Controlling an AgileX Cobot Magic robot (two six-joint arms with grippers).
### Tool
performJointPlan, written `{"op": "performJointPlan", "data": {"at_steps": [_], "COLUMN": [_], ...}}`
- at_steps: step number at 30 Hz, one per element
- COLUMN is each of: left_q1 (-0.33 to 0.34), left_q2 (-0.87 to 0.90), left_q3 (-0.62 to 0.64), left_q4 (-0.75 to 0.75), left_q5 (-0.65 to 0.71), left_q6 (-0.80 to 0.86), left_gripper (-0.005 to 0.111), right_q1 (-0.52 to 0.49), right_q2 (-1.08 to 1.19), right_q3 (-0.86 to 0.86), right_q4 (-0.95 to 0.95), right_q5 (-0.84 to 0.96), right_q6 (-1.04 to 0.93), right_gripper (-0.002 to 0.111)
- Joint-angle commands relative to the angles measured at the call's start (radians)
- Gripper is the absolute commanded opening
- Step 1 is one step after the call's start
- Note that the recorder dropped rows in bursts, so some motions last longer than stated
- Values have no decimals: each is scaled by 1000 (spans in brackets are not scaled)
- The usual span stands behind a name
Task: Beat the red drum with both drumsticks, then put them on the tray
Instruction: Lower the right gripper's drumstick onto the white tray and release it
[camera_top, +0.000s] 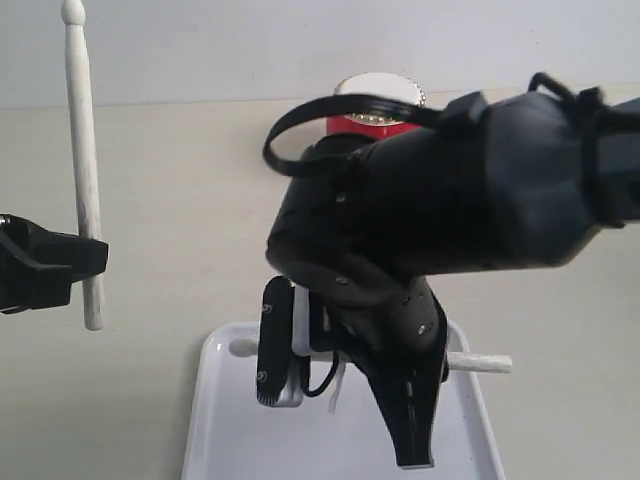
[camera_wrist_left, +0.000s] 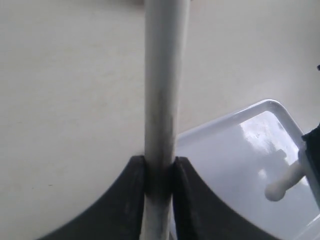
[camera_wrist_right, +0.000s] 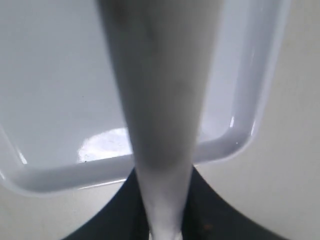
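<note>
One drumstick (camera_top: 85, 180) stands upright, clamped in left fingers (camera_wrist_left: 127, 200); right fingers (camera_wrist_right: 210, 212) clamp second drumstick (camera_top: 480, 363) horizontally.

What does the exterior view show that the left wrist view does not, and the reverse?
Only exterior: the red drum, partly hidden behind the right arm. Only left wrist: the two fingers of the left gripper, one on each side of the drumstick. Both: that drumstick, the tray and the second drumstick over it.

Slim pale wooden drumsticks (camera_top: 85, 170): matt whitewash, worn grey streaks. Flat white rectangular plastic tray (camera_top: 235, 440): smooth, glossy. Squat red drum (camera_top: 372, 127): glossy body. Beige tabletop (camera_top: 180, 210): matt.
</note>
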Motion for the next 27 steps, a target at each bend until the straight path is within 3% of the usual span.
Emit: {"op": "performJointPlan", "data": {"at_steps": [1,18,27], "left_q1": [-2,-2,-2], "left_q2": [-11,-11,-9], "left_q3": [3,3,3], "left_q4": [-2,-2,-2], "left_q5": [-8,-10,-32], "left_q6": [-2,-2,-2], "left_gripper": [0,0,0], "right_q1": [29,29,29], "right_q2": [57,177,177], "right_q3": [-30,-62,-62], "right_q4": [-41,-147,-145], "right_q5": [-2,-136,-140], "right_q6": [-18,46,61], "right_gripper": [0,0,18]}}
